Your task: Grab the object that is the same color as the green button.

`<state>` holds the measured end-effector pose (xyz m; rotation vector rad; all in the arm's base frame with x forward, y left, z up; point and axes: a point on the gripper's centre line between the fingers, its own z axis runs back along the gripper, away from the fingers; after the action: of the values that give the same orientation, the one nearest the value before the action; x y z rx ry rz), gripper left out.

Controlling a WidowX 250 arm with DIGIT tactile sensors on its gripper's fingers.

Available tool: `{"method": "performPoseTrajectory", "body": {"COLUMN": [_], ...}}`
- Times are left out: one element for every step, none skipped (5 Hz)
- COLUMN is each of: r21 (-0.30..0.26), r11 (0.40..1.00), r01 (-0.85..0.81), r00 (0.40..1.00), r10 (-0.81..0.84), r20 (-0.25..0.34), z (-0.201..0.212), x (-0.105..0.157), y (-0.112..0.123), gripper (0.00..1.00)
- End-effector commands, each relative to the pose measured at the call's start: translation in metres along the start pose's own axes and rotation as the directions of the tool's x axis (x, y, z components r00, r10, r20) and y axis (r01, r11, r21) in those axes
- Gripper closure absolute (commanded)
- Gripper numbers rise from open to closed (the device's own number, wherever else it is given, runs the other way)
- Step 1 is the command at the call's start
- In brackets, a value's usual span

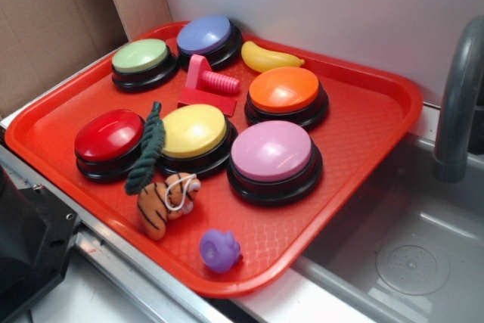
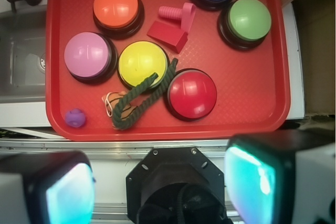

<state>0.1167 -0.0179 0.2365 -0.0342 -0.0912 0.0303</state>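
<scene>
The object, a dark green braided strip, lies in the gap between the red button and the yellow button. Its near end rests over the orange striped plush tiger. The green button, pale green dome on a black base, stands at the tray's back left corner. In the wrist view my gripper hangs high above the robot's base, short of the tray's near edge. Its teal pads are wide apart with nothing between them. Only a dark bit of the gripper shows at the top left corner of the exterior view.
On the red tray also stand pink, orange and lavender-blue buttons, a yellow banana, a red and pink screw toy and a small purple toy. A sink with a grey faucet lies to the right.
</scene>
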Motion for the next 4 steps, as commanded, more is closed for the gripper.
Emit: {"method": "performPoseTrajectory", "body": {"r21": [0.0,-0.009,0.004,-0.013], "r11": [1.0,1.0,1.0,1.0], "r01": [0.0,0.024,0.002,-0.015], "r00": [1.0,1.0,1.0,1.0], "r10": [0.0,-0.024,-0.002,0.015], "r20": [0.0,-0.002,-0.006,-0.021], "z": [0.0,-0.028,-0.053,-0.086], "x": [0.0,0.009,0.012,0.019], "y": [0.0,-0.012,-0.02,-0.03], "gripper": [0.0,0.0,0.0,0.0]}}
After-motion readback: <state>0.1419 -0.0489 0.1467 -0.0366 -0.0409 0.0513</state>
